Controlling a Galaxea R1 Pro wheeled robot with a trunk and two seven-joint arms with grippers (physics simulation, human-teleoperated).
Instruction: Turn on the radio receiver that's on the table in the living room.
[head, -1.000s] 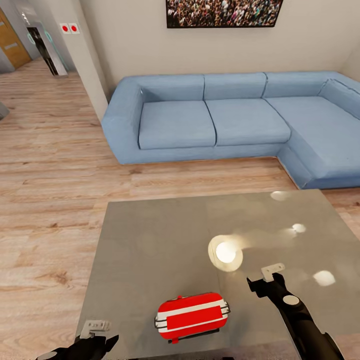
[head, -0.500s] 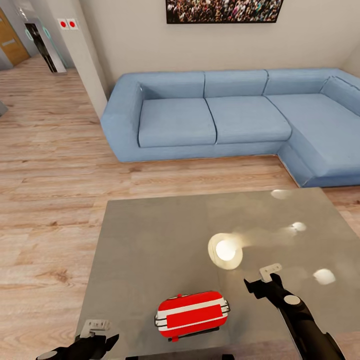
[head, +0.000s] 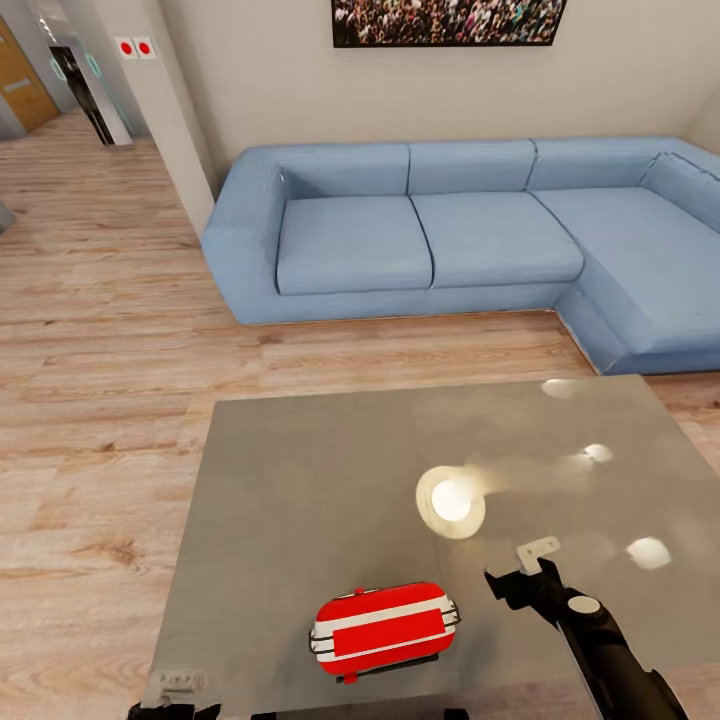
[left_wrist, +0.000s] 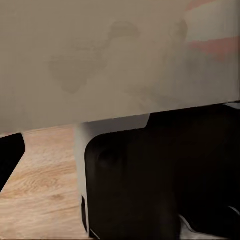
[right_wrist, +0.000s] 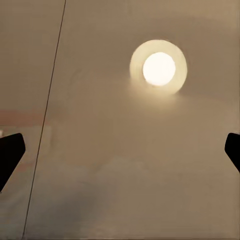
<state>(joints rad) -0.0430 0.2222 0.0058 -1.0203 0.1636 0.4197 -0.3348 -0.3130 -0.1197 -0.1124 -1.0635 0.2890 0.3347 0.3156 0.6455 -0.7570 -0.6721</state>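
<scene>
Find the radio (head: 383, 630) resting on the table (head: 320, 480), by the edge nearest the robot, red shell and white trim turned up toward the head camera. Cannot make out the dial or any switch from here, so likely set on a face turned away. Probably parked close to that edge to keep it within arm's reach.

Note the right gripper (head: 515, 568) just beside the radio, on its right, low over the glossy top and not touching the shell. Seen through the right wrist camera (right_wrist: 120, 155) as spread wide, one dark tip at each side with bare tabletop and a lamp reflection (right_wrist: 159, 68) between. Judged to be held off like this to line up a push on the control rather than a grasp. Would call for swinging in toward the radio first, since aimed past it for now.

Place the left gripper (head: 175, 690) left of the radio and nearer the robot, at the table's rim, well apart from the shell. Cannot tell its opening: only one dark tip (left_wrist: 10, 155) clear in its wrist camera, against table edge and floor. Looks kept back, out of the working arm's way.

Beyond the radio, far across the floor (head: 100, 400): sofa (head: 450, 240) against the wall. Task not yet done.
</scene>
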